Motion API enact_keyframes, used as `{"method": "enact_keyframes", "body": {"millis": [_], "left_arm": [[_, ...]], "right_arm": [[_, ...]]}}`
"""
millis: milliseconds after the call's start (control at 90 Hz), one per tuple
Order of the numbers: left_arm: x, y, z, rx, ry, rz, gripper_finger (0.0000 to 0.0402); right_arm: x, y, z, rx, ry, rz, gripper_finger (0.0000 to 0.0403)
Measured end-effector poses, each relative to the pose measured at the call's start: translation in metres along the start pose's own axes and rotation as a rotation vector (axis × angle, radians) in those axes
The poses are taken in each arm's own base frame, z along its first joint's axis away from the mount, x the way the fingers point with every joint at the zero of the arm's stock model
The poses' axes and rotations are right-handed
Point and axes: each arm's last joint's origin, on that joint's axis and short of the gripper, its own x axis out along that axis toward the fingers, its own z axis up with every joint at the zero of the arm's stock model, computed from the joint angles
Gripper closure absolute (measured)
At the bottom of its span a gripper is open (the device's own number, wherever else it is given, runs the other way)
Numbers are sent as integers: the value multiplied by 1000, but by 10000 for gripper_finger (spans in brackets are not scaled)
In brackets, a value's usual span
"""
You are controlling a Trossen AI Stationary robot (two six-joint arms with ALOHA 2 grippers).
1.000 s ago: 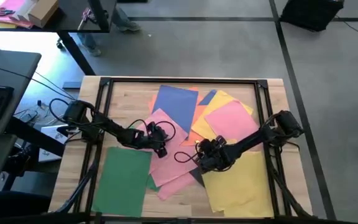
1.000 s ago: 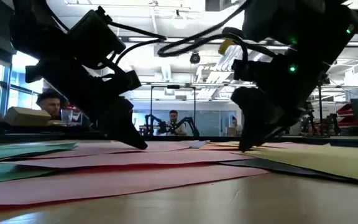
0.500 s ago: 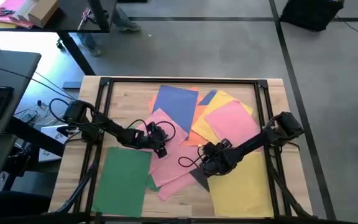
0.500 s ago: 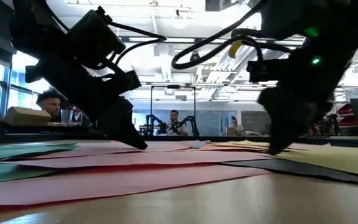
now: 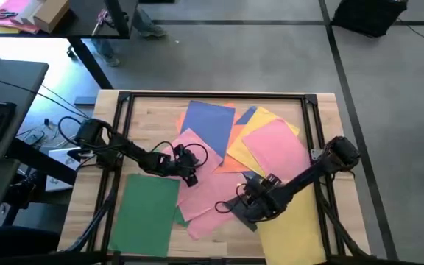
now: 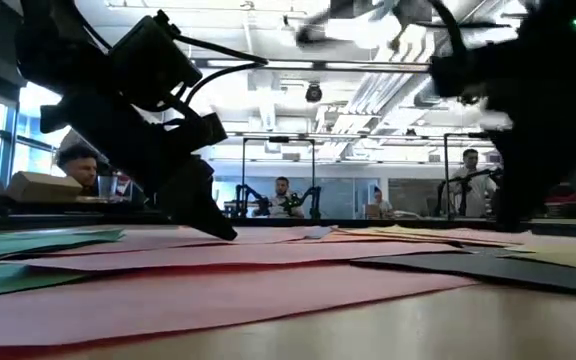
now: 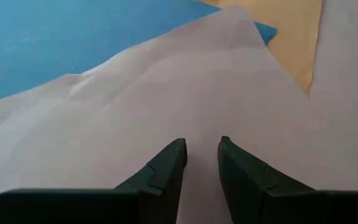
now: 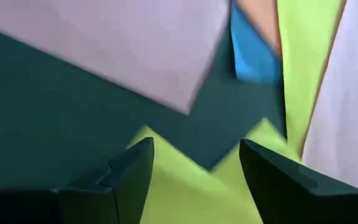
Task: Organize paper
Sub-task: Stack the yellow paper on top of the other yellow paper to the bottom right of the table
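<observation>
Wooden counter [image 5: 322,110] holds thin, floppy paper [image 5: 210,125]; best pinched at an edge. Left hand [image 7: 201,163] nearly closed, empty, at nine o'clock; right hand [image 8: 194,167] spread, empty, at five.

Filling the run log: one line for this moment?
left pincer: slightly open, on pink sheet | right pincer: open, over yellow sheet and dark grey sheet

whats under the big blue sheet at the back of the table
An orange sheet peeks out along the blue sheet at its left edge. Whatever else lies beneath is covered and cannot be seen.
</observation>
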Motion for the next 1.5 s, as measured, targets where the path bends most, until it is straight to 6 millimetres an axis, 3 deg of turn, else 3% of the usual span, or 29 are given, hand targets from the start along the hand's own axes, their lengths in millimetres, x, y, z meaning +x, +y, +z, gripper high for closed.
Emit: {"method": "enact_keyframes", "body": {"millis": [144, 289, 422, 667, 911, 1500], "left_arm": [[0, 0, 0, 1, 1, 1, 317], [0, 1, -1, 6, 8, 8, 317], [0, 0, -1, 5, 8, 7, 317], [0, 0, -1, 12, 8, 6, 317], [0, 0, -1, 12, 10, 4, 317], [0, 0, -1, 32, 11, 2, 317]], "right_arm": [[-10, 9, 4, -87, 31, 84, 179], [-16, 14, -17, -119, 223, 166, 179], [-22, 20, -32, -90, 229, 184, 179], [-3, 14, -44, -51, 190, 158, 179], [8, 1, -36, -54, 200, 70, 179], [11, -32, -27, -92, 194, -246, 179]]}}
